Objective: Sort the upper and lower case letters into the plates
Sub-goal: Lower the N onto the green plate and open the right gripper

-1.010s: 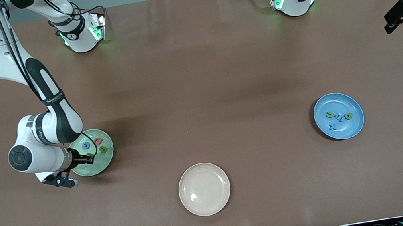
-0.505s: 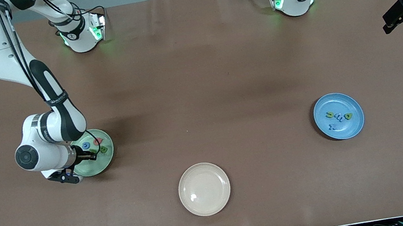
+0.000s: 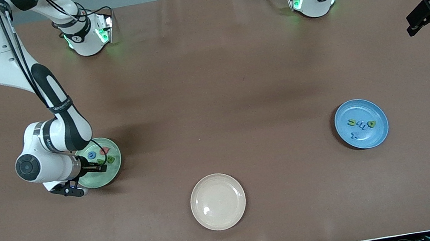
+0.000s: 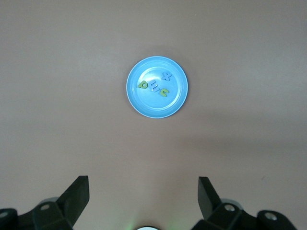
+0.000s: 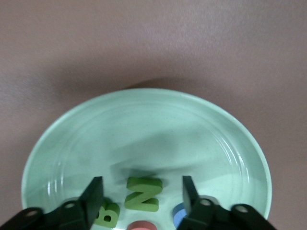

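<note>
The pale mint green plate [image 3: 97, 180] [image 5: 144, 124] lies toward the right arm's end of the table. My right gripper [image 3: 98, 168] [image 5: 142, 187] hangs just over it, open. A green N [image 5: 143, 194] [image 3: 101, 161] lies in the plate between the fingers, touching neither. Beside it are a green B [image 5: 108, 214], a red letter [image 5: 141, 225] and a blue letter [image 5: 180, 218]. The sky blue plate [image 3: 369, 140] [image 4: 148, 103] holds several small green and blue letters [image 4: 154, 86]. My left gripper [image 3: 415, 22] [image 4: 144, 180] waits open, high over the left arm's end of the table.
A cream-beige plate [image 3: 218, 201] lies empty near the front edge, midway between the two coloured plates. Brown cloth [image 3: 211, 95] covers the table. Both arm bases [image 3: 87, 35] stand along the edge farthest from the front camera.
My right gripper has opened and let go of the green N, which now lies in the mint plate. The left gripper has hardly moved.
</note>
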`<act>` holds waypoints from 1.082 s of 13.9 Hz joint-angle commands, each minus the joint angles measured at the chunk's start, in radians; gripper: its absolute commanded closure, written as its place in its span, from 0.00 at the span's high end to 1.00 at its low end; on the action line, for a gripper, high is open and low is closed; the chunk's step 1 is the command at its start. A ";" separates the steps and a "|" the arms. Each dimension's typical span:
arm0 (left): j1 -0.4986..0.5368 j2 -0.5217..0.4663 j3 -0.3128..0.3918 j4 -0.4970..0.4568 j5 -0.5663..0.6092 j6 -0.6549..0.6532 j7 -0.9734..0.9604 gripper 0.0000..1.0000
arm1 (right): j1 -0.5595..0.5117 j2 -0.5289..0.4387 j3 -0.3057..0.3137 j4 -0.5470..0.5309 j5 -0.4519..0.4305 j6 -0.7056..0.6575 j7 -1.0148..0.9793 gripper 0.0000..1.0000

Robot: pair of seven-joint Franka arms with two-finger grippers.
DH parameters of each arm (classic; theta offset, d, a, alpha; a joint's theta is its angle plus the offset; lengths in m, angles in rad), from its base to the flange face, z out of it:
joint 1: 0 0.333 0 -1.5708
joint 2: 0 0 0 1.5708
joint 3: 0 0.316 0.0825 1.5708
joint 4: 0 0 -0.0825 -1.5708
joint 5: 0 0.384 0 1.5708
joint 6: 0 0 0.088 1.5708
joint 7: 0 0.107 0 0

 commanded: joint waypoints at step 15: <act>0.008 -0.025 0.008 -0.014 -0.022 -0.003 0.020 1.00 | -0.157 -0.217 0.005 0.383 -0.135 -0.666 -0.287 1.00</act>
